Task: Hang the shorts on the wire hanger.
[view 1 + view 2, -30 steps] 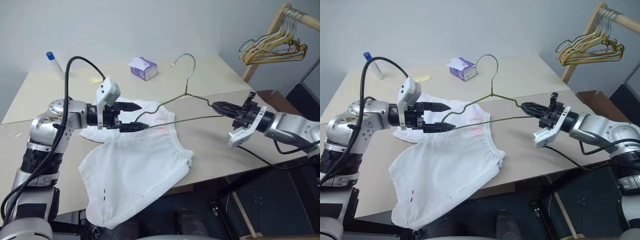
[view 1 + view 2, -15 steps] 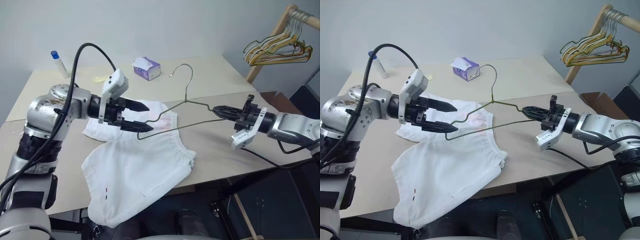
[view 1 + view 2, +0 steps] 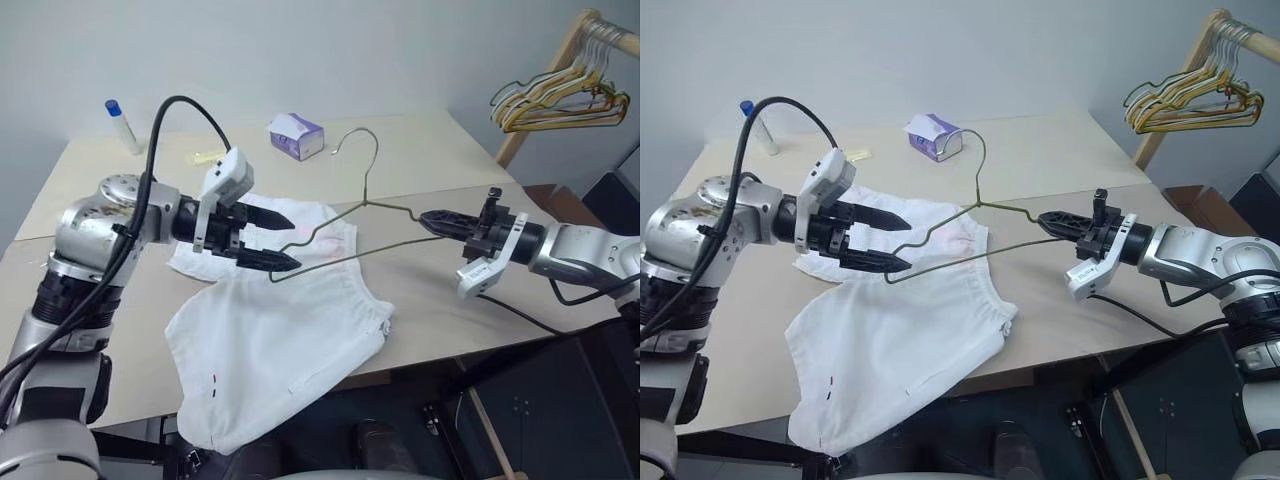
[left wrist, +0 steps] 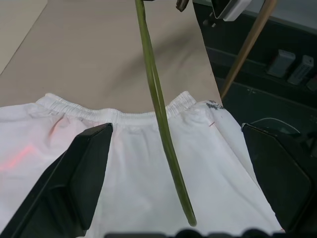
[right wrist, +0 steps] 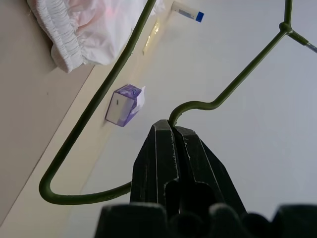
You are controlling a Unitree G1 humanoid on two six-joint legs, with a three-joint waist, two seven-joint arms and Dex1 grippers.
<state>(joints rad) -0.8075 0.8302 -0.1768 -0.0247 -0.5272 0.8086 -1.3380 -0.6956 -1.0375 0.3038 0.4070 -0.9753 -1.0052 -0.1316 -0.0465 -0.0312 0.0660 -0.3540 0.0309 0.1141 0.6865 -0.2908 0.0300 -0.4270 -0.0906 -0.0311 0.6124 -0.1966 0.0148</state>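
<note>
Gripping the wire hanger (image 3: 352, 215) above the shorts (image 3: 275, 330), our right pincer (image 3: 425, 219) stays pressed together on its corner; our left pincer (image 3: 285, 239), spread, sank slightly. No writing readable.

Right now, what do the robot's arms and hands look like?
Both arms are shiny silver metal with black joints. Each hand, the left hand and the right hand, has two pointy black fingers and a white box on its wrist. Thick black cables loop off the left arm and trail from the right.
</note>
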